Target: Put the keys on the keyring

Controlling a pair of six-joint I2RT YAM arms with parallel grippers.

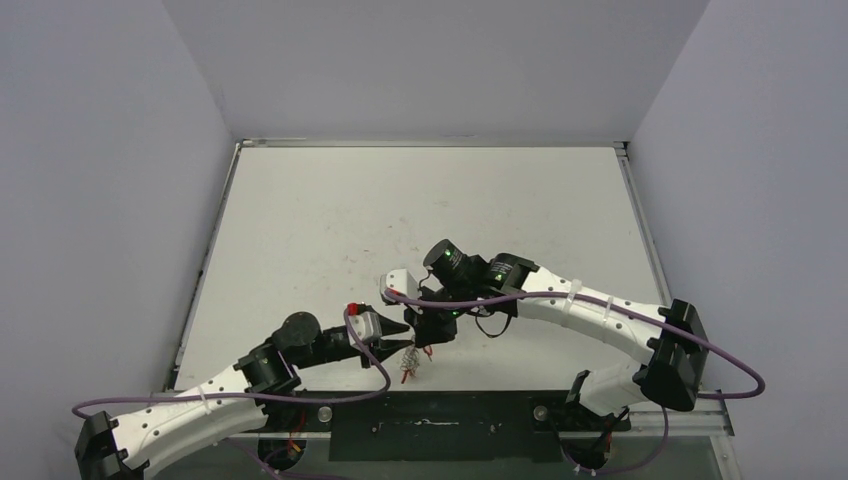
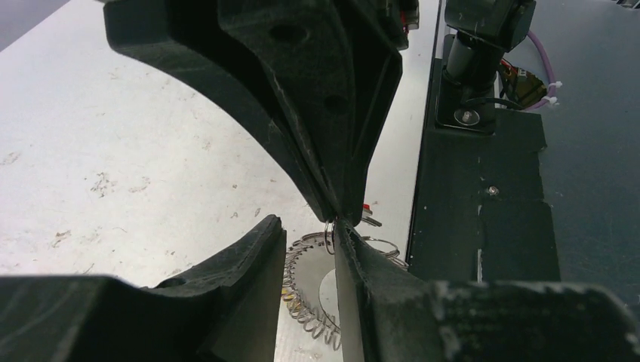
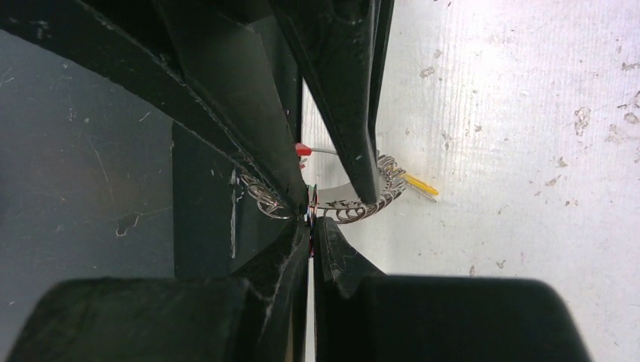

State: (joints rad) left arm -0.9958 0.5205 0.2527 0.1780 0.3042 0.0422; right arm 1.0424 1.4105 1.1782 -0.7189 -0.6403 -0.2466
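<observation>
Where the arms meet: the near edge of the bench (image 1: 300,220).
the keyring (image 3: 347,211): coiled wire just beneath both jaws.
left jaws: narrowly apart over the keyring.
right jaws: pressed together on one of the keys (image 3: 311,216).

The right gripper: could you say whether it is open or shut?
Shut: the right gripper pinches a small key between nearly closed fingertips.

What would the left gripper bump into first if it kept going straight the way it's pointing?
The right gripper, whose closed tips sit right in front of the left gripper. The keyring shows just past them, though depth is unclear.
</observation>
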